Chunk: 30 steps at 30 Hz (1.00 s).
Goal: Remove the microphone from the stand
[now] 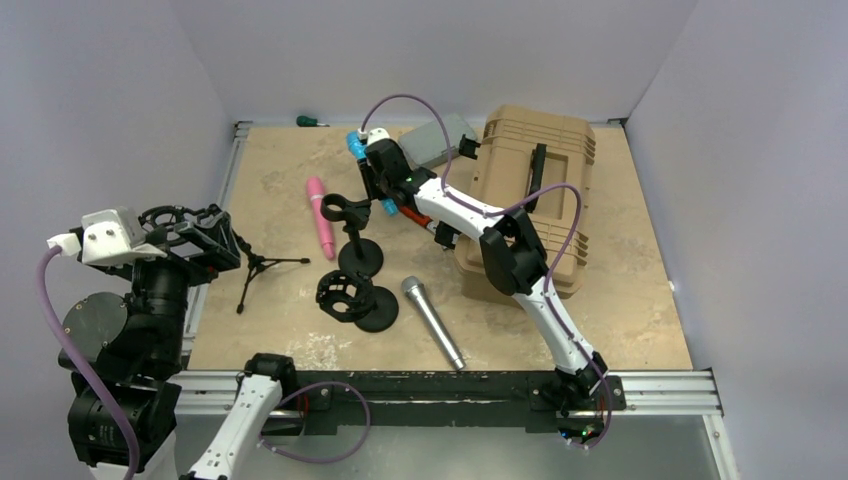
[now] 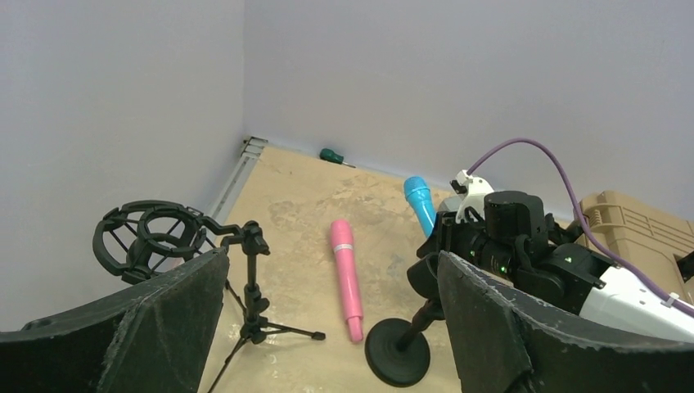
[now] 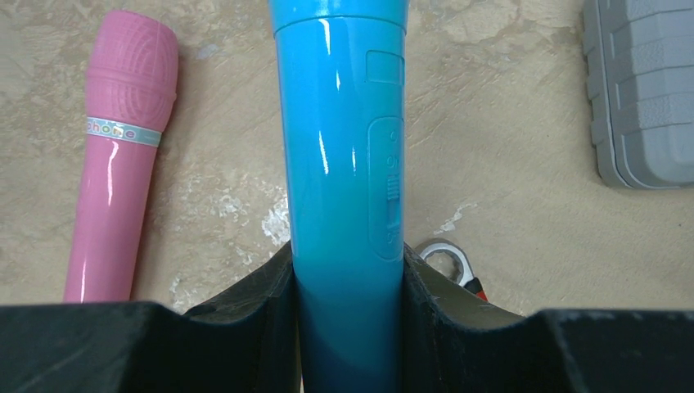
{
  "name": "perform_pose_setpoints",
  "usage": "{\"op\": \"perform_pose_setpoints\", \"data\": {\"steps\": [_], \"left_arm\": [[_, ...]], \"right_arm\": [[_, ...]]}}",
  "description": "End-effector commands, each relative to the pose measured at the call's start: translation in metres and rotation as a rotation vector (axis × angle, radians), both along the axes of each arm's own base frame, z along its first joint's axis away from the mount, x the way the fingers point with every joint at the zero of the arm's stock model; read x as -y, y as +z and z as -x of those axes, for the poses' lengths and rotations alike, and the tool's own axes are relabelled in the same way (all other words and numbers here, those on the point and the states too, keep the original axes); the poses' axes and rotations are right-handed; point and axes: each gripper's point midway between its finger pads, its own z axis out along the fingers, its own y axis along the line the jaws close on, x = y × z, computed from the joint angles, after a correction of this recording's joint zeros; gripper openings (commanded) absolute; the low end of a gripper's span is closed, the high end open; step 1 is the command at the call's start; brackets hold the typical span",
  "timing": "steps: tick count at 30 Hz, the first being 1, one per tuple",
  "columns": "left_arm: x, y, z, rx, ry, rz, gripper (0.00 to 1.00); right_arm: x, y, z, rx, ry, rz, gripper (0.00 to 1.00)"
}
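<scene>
My right gripper (image 1: 374,172) is shut on a blue microphone (image 1: 358,146) at the far middle of the table. In the right wrist view the fingers (image 3: 262,286) clamp the microphone's blue body (image 3: 344,155) from both sides, above the table. It sits just behind and to the right of the black clip (image 1: 345,210) of the round-base stand (image 1: 359,256). Whether the two touch is hidden. My left gripper (image 1: 222,245) is open and empty at the left edge, facing the scene. The microphone's head shows in the left wrist view (image 2: 418,201), as does the stand base (image 2: 397,352).
A pink microphone (image 1: 322,216) lies left of the stand. A silver microphone (image 1: 432,322) lies near the front. A second stand with a shock mount (image 1: 352,297) is close by. A tripod stand (image 1: 260,266) is at the left, a tan case (image 1: 530,195) and a grey box (image 1: 440,140) at the right. A wrench (image 3: 446,258) lies below the gripper.
</scene>
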Motion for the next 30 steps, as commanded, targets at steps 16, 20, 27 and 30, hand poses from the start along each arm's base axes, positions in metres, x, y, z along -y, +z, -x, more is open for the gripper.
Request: {"op": "perform_pose_setpoints", "data": {"steps": [16,20,27,30], "left_arm": [[-0.022,-0.022,-0.006,-0.112,0.142,0.009,1.0],[-0.028,-0.025,-0.004,-0.129,0.171,-0.005,1.0],[-0.031,-0.03,-0.002,-0.145,0.183,-0.025,1.0],[-0.03,-0.037,-0.002,-0.171,0.177,-0.036,0.98]], "right_arm": [[-0.023,0.008,0.002,-0.005,0.061,-0.07,0.48],[-0.022,0.023,0.002,0.01,0.069,-0.07,0.54],[-0.009,0.102,0.006,0.097,0.044,-0.118,0.6],[0.002,0.143,0.012,0.142,0.024,-0.152,0.62]]}}
